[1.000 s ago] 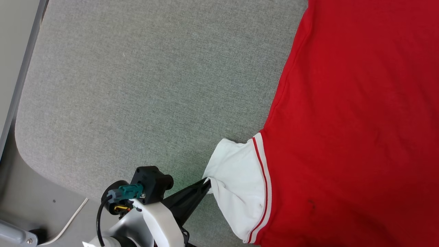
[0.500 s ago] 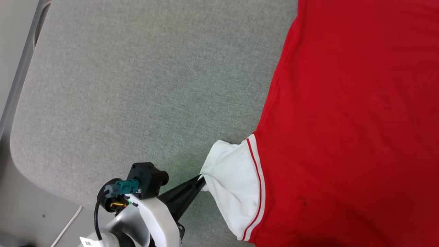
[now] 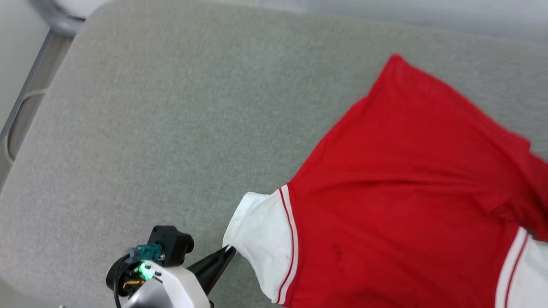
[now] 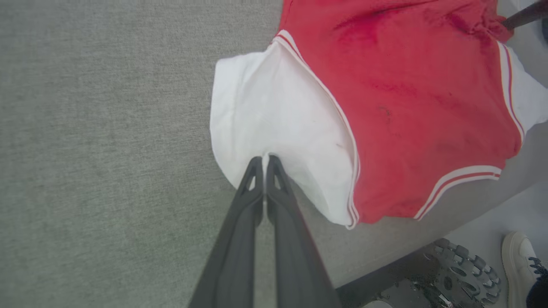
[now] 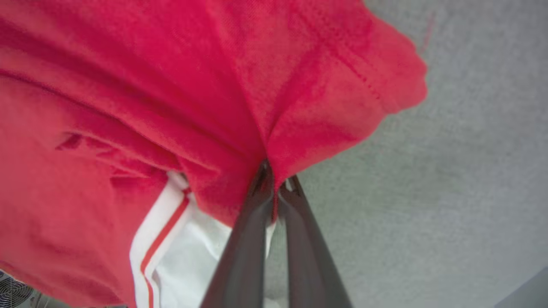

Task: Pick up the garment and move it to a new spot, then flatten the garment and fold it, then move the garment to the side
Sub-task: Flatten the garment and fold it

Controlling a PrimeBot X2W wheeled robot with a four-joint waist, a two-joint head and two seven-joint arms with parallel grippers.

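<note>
Garment [image 3: 398,192] on grey cushion [image 3: 150,128], left hand [image 4: 262,158] clamped on white sleeve [image 4: 274,107], right hand [image 5: 274,173] clamped on red fold [image 5: 308,124]

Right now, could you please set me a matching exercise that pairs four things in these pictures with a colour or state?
Things:
1 left gripper
2 right gripper
3 table
4 shoe

Colour or state:
A grey cloth top
B shut on the red part of the garment
C white, on the floor
D shut on the white sleeve

Pairs: 1-D, 2-B, 3-A, 4-C
</note>
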